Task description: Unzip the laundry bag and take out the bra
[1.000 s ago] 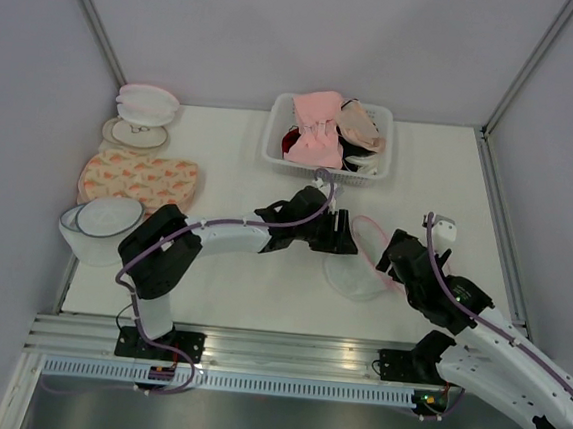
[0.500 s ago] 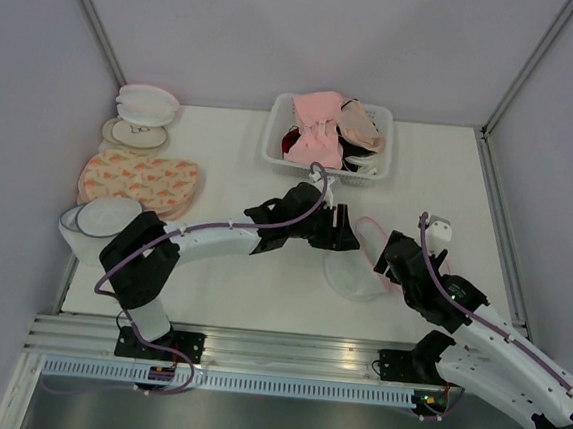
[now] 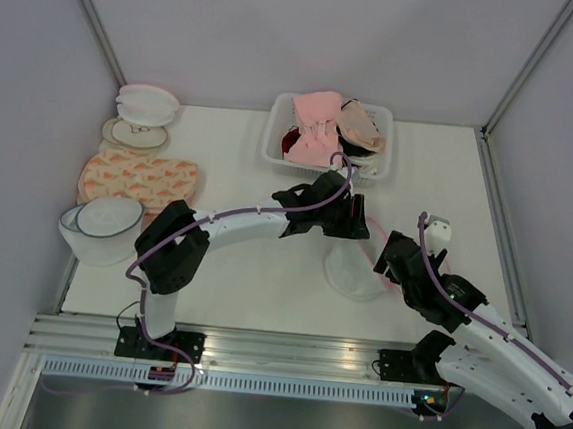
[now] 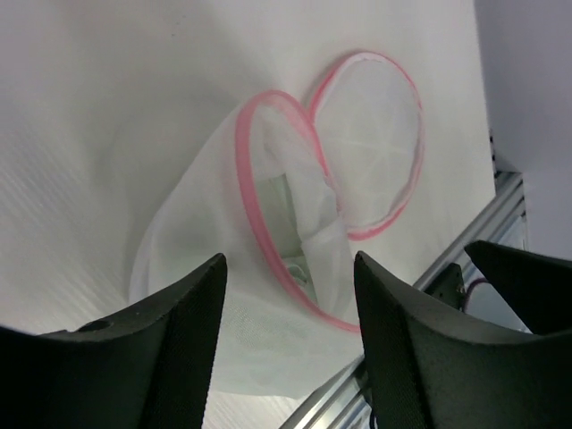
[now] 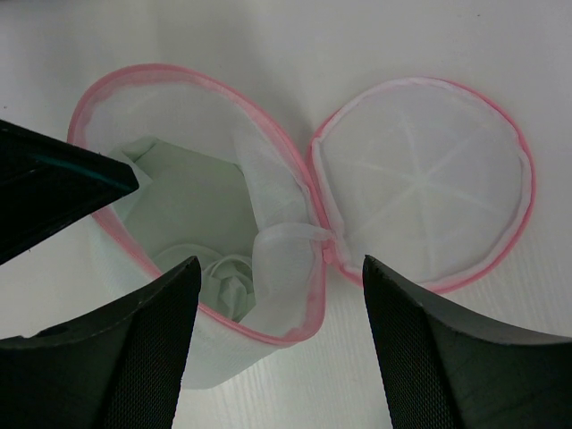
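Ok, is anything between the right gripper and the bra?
Nothing covers it: the laundry bag lies unzipped, the bra exposed in its deep half below the right gripper. A fold of mesh hangs along one side, and a fingertip of the left gripper reaches over the opposite rim.

Top external: I look down from high above and behind the arm bases, far back. It takes in the whole white table top, with the ribbed aluminium rail across the bottom.

Left wrist: close and tilted, looking past the left gripper toward that rail.

Right wrist: closer still, almost straight down between the fingers of the right gripper.

All three views share the round white mesh laundry bag with pink zipper trim. A black finger of the left gripper cuts into the right wrist view's left edge.
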`<state>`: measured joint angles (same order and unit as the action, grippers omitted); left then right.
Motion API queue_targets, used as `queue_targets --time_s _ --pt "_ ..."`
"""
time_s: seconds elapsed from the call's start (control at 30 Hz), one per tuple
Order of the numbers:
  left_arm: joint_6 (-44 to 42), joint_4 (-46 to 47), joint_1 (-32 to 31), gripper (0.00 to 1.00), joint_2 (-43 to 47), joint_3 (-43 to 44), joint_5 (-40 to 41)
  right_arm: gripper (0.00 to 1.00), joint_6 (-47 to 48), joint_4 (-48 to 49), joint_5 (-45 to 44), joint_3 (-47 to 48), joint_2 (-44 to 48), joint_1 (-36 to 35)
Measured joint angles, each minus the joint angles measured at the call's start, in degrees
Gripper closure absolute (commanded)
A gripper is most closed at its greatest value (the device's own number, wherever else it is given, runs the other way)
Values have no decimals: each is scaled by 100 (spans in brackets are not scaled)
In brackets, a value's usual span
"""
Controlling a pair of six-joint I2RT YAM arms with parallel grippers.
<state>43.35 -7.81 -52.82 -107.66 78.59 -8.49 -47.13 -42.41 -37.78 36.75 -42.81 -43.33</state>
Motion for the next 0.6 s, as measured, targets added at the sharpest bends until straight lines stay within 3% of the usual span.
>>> queue_targets --time_s 0.03,0.07,0.17,0.3,0.6 --pt "-24 -122 -9 47 -94 131 81 22 0 0 0 0 0 0" --pt "-55 -236 -17 64 -162 232 133 22 0 -2 0 0 0 0" --pt "-153 -448 -46 98 -214 278 240 23 2 2 2 0 11 0" --pt "-249 -498 -122 98 -166 109 258 25 72 149 114 0 11 0" --pt "-225 59 -389 98 1110 -2218 238 28 457 1163 1001 -409 -177 0"
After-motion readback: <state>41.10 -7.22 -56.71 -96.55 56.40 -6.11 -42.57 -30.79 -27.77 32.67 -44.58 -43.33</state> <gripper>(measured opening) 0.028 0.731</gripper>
